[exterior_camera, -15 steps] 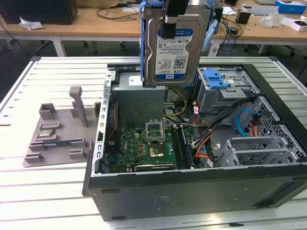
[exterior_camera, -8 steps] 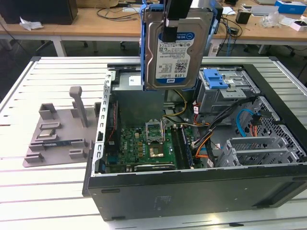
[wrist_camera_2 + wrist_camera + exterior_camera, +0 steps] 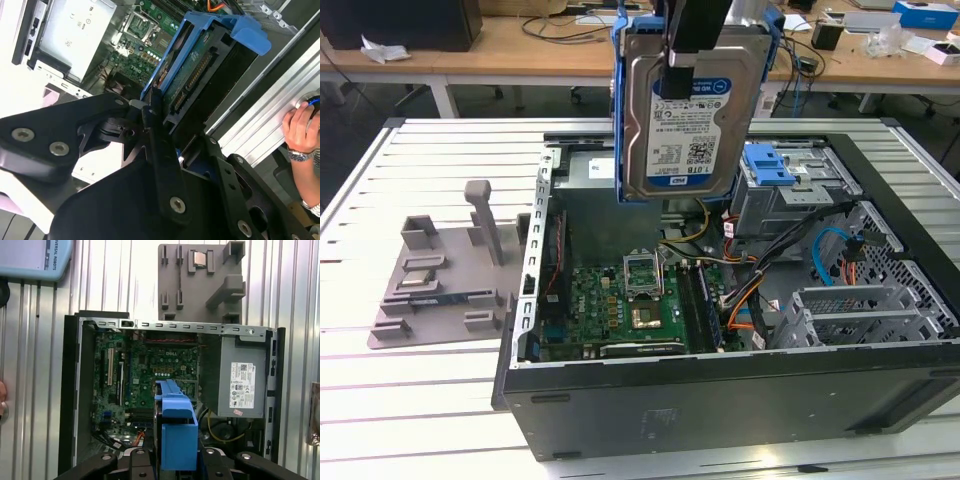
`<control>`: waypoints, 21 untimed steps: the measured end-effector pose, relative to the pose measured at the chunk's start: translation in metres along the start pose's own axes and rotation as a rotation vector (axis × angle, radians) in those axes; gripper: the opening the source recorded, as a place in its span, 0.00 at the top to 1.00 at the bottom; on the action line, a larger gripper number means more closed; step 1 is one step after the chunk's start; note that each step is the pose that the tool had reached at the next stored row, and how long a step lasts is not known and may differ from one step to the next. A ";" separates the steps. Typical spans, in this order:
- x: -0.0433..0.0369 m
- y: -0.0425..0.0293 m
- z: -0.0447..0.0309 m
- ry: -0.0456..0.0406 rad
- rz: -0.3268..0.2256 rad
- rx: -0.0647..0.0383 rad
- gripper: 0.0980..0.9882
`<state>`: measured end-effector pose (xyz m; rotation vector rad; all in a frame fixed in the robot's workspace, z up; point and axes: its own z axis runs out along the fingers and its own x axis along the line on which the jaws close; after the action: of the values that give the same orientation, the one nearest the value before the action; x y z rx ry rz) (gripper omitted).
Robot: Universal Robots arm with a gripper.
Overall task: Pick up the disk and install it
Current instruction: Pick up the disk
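Blue-railed, the disk (image 3: 688, 120) hangs upright in the upper middle of the exterior view, long axis vertical, clamped at its top end by your gripper (image 3: 682, 70) above the open computer case (image 3: 720, 400). The drive cage (image 3: 775, 188) sits lower, toward the exterior view's right. You cannot make out its opening, and the frame edge cuts off the gripper's top.
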<state>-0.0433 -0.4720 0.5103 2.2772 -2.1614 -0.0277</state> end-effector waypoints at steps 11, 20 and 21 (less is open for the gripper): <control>0.0255 0.0012 0.0000 0.0000 0.000 0.000 0.70; 0.0511 0.0025 0.0001 0.0000 0.000 0.000 0.70; 0.0558 0.0028 0.0002 0.0000 0.000 0.000 0.70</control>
<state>-0.0432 -0.5278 0.5095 2.2772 -2.1613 -0.0277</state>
